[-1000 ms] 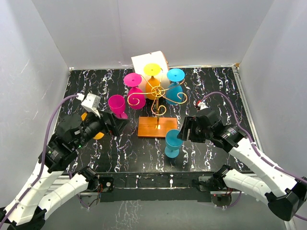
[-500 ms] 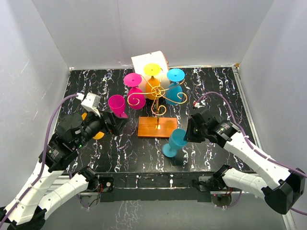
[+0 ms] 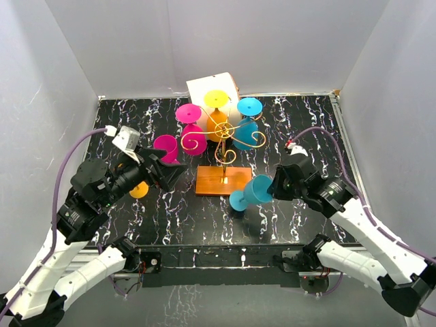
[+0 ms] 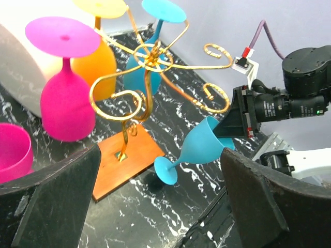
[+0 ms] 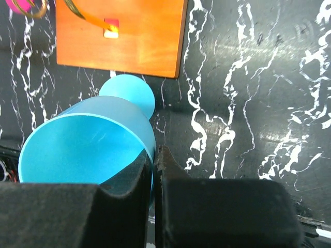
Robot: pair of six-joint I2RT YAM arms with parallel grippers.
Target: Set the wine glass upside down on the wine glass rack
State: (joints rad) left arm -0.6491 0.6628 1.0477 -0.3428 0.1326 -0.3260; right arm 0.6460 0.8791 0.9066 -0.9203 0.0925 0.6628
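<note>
Right gripper has gone from open beside the upright blue wine glass to fully shut on it. The glass has tipped over since then, bowl toward the gripper, round foot pointing at 9 o'clock toward the rack base.

- Grip: jaws pinch the bowl wall at the rim, one finger inside, one outside. The glass looks just clear of the table, with a shadow under it.
- Left gripper: spread wide, holding nothing, at 9 o'clock of the base.
- Position: the glass lies at about 5 o'clock of the wine glass rack, near the base and not touching it.
- Progress: pick done. Left to do, as I judge it: finish inverting, lift to a scroll arm, slide the stem in. The arms at 3 and 6 o'clock look free.
- Already hung: pink, yellow and blue glasses, feet up.
- Materials: glasses matte and opaque, likely plastic. Rack is thin gold wire, curled, on a flat orange-brown wooden slab. Table is glossy black with white veining.
</note>
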